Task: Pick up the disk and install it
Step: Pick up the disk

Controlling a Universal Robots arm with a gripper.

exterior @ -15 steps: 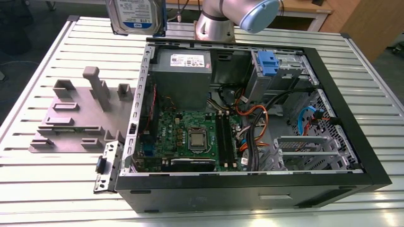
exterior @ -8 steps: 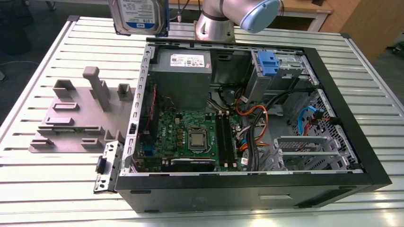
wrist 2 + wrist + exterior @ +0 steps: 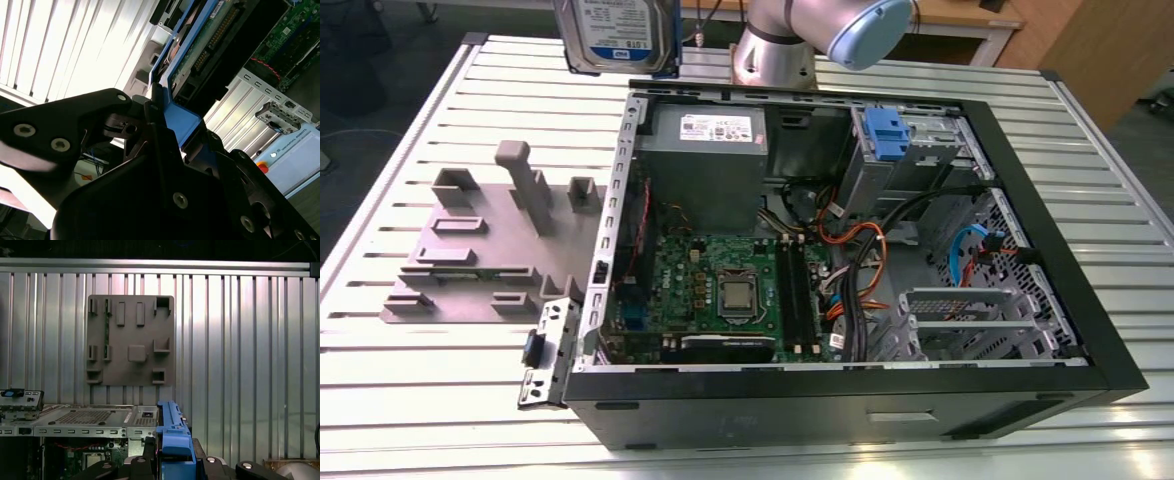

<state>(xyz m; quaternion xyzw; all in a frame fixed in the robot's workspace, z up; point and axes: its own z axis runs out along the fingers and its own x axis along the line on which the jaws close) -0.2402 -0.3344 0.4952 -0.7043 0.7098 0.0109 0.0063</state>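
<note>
The disk (image 3: pixel 616 35) hangs on edge, long axis upright, above the computer case's (image 3: pixel 854 378) power-supply corner, jaws clamped on its blue rail (image 3: pixel 174 437).

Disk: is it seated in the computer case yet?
No, in the exterior view the disk hangs in the air beyond the far wall of the open case.

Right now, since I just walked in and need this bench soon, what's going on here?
The robot arm holds the disk in the air, its pincer clamped on the blue side rail. The disk hangs near the far side of the table, beyond the open computer case, and is not yet installed. A grey fixture plate sits beside the case, on the exterior view's left.
</note>
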